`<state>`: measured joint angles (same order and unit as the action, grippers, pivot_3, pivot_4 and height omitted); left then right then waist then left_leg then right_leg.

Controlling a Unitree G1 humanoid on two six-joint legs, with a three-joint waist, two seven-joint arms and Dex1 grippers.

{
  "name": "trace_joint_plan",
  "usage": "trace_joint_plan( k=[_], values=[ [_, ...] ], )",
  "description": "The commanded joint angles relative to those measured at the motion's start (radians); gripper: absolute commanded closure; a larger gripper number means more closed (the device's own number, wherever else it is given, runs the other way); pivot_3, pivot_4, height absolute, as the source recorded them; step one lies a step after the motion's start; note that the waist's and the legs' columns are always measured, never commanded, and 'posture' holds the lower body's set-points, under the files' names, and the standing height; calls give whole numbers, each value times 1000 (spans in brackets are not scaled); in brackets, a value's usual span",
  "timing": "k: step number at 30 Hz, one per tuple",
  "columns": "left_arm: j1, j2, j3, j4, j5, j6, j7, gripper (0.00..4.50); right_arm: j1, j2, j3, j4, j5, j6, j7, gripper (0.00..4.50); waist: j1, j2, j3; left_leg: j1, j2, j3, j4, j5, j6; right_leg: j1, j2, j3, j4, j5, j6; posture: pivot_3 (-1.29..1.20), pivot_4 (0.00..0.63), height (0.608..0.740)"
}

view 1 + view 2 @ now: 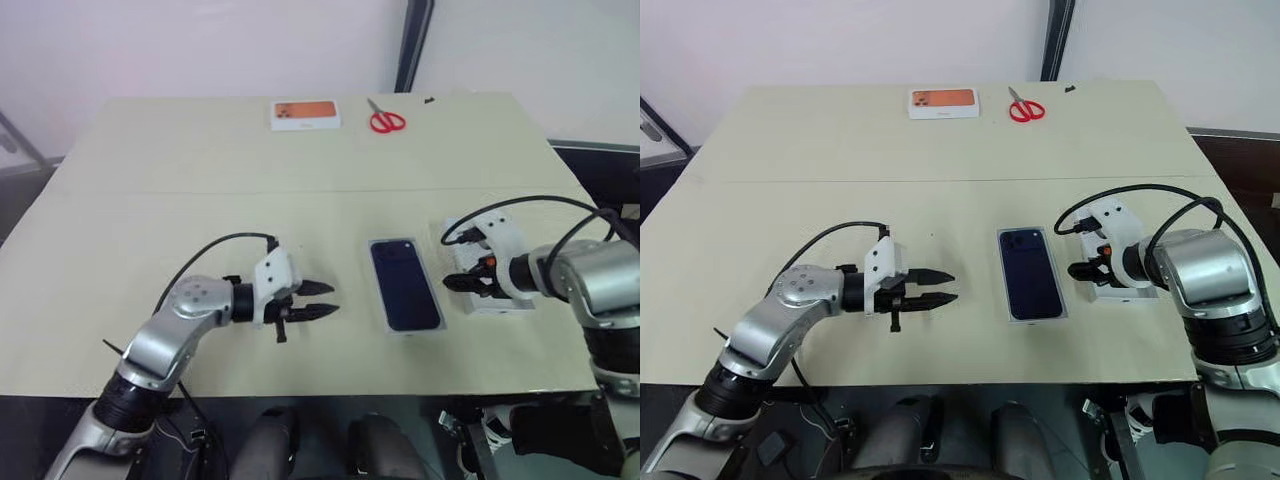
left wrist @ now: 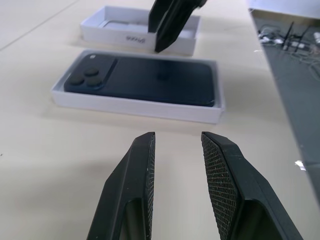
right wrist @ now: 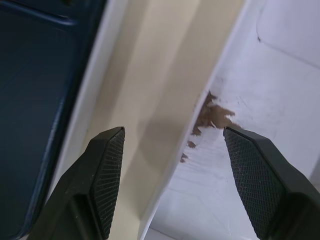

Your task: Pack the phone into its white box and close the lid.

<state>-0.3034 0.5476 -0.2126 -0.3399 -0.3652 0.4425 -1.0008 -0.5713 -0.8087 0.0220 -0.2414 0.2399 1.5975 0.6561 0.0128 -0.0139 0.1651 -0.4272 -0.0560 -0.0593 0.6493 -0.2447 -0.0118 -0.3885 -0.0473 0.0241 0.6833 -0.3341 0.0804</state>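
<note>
We are looking down on a beige table (image 1: pixel 790 150). The phone (image 1: pixel 1029 272) is lying back-up inside the white box (image 2: pixel 150 107), its camera block at the far end, just right of the table's centre. In the left wrist view the box's low white walls are showing all round the dark navy phone, so it is seated in the tray.

Just beside it, at its 3 o'clock, the lid (image 1: pixel 1120 292) is lying inside-up, not on the box. The two are apart, with a strip of table between them.

Our right gripper (image 1: pixel 1092 268) is hovering over the lid's near-left edge, pointing down. Its fingers (image 3: pixel 107 170) are spread wide and released, grasping nothing; one is over the table strip and the other over the lid's white inside, where a brown torn patch is showing.

Our left gripper (image 1: pixel 945 284) is hanging low over the table at the phone's 9 o'clock, well apart from the box and pointing toward it. Its fingers (image 2: pixel 137 185) are standing slightly parted and empty.

At the table's far edge, around 12 o'clock, a white box with an orange phone picture (image 1: pixel 943 102) is lying, with red-handled scissors (image 1: pixel 1025 108) just beside it at its 3 o'clock.
</note>
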Motion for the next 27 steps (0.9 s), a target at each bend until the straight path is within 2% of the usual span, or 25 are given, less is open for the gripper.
trace_joint_plan(
  k=[1,6,11,13,17,20,21,22,23,24,27],
  values=[
    [13,-2,30,-45,-31,-21,4,2962,-19,14,-30,-11,14,17,-54,2002,-3,0,0,0,0,0,0,0,0,0,0,0,0,0,0,0,150,740],
    [28,-3,46,-51,-45,-17,27,2962,-50,25,-58,2,49,17,-93,4421,-6,0,0,0,0,0,0,0,0,-1,1,0,1,0,0,0,150,740],
    [73,7,88,-43,-41,-20,66,2962,-125,41,-140,28,145,17,-116,4472,-9,0,0,0,0,0,-1,0,0,-1,1,0,1,0,0,0,150,740],
    [93,18,116,-18,-29,-33,84,2962,-181,71,-207,56,262,17,-121,4472,-12,0,0,0,0,0,-1,0,0,-1,1,0,1,0,0,0,150,740],
    [109,22,189,23,-41,-40,126,2962,-238,130,-311,110,704,17,-201,4472,-19,0,0,0,1,0,-1,0,0,-1,1,0,1,0,0,0,150,740],
    [103,28,214,54,-30,-54,139,2962,-211,188,-319,190,1131,17,-411,4472,-21,0,0,0,1,0,-1,0,1,1,1,-1,0,0,0,0,150,740],
    [99,29,216,63,-24,-59,141,2962,-163,153,-243,188,1388,-83,-555,4472,-20,0,0,0,1,0,0,0,1,1,1,-1,0,0,0,0,150,740],
    [94,30,216,71,-20,-64,141,2962,-111,145,-180,171,1571,-173,-662,4472,-19,-1,0,0,1,0,0,0,1,1,1,-1,0,0,0,0,150,740],
    [88,29,214,76,-16,-69,143,2962,-64,150,-135,147,1681,-241,-733,4472,-21,-1,0,0,1,0,0,-1,1,1,1,-2,0,0,0,0,150,740],
    [81,26,211,80,-13,-73,144,2962,-11,168,-105,107,1729,-296,-778,4472,-24,-1,1,-1,1,0,0,-1,2,1,1,-2,0,0,0,0,150,740],
    [61,14,198,86,-5,-78,150,2962,124,242,-76,9,1732,-394,-861,4472,-29,-1,1,-1,1,0,1,-1,2,2,1,-2,0,0,0,0,150,740]
  ],
)
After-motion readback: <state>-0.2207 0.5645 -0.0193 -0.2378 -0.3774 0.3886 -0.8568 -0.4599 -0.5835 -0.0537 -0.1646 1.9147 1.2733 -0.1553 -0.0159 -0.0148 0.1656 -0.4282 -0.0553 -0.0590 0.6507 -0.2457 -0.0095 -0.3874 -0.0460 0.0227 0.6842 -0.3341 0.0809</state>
